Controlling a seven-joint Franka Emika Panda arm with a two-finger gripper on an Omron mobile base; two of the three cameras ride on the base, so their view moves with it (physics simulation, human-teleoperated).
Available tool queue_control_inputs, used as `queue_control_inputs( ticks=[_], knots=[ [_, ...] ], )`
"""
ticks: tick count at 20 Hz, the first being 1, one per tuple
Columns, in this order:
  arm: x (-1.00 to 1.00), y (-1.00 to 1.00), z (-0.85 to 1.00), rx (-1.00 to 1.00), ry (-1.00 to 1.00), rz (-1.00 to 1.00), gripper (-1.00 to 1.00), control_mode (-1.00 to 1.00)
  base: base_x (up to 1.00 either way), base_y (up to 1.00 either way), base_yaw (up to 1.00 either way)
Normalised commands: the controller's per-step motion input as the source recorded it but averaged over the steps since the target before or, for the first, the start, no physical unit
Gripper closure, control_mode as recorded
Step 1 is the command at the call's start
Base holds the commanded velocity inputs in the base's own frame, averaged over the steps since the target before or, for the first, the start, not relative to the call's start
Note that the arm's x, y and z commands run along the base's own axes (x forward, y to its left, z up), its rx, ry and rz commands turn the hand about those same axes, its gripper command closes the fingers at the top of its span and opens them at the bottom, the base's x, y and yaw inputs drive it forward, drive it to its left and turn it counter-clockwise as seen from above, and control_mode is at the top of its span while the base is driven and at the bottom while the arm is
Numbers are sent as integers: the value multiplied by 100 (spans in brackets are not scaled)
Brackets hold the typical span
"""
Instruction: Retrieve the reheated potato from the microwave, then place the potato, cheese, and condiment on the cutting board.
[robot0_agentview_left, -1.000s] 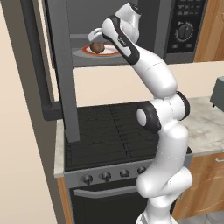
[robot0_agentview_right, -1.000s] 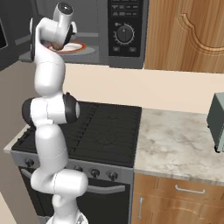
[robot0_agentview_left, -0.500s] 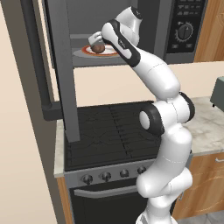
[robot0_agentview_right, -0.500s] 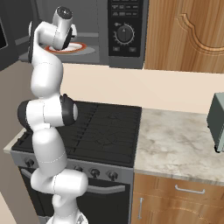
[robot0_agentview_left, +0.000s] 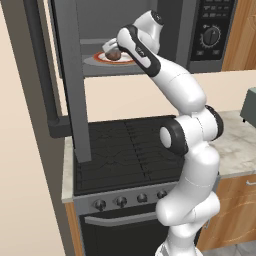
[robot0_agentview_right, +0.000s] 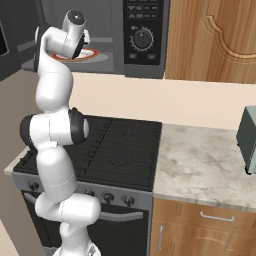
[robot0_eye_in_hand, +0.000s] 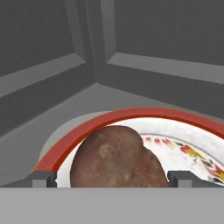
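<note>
Inside the open black-and-dark-grey microwave (robot0_agentview_left: 200, 30), the white arm's two-finger gripper (robot0_eye_in_hand: 112, 178) hovers with its jaws spread wide, holding nothing. The small, roundish dull-brown potato (robot0_eye_in_hand: 118, 159) sits directly ahead of the gripper, between its two dark fingertips (robot0_eye_in_hand: 43, 178), though whether they touch it cannot be told. The potato rests on a white plate with a red rim and patterned face (robot0_eye_in_hand: 192, 131), which lies on the microwave's grey floor just beyond the gripper. From the left base view the potato (robot0_agentview_left: 114, 53) shows just beside the hand, on the plate (robot0_agentview_left: 131, 61). The microwave's dark door (robot0_agentview_left: 75, 80) hangs open to the left of the gripper. Below the gripper lies a black stove top (robot0_agentview_right: 125, 145), and well off to its right a marbled grey countertop (robot0_agentview_right: 205, 165).
</note>
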Motion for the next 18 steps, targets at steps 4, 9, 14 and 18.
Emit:
queue_control_inputs(
  ticks=[4, 9, 14, 18],
  knots=[
    [5, 2, -15, 0, 0, 0, -100, -100, 0, 0, 0],
    [10, 4, -11, 0, 0, 0, 100, -100, 0, 0, 0],
    [6, 2, -1, 0, 0, 0, 100, -100, 0, 0, 0],
    [-8, 0, 8, 0, -2, 0, 100, -100, 0, 0, 0]
  ],
)
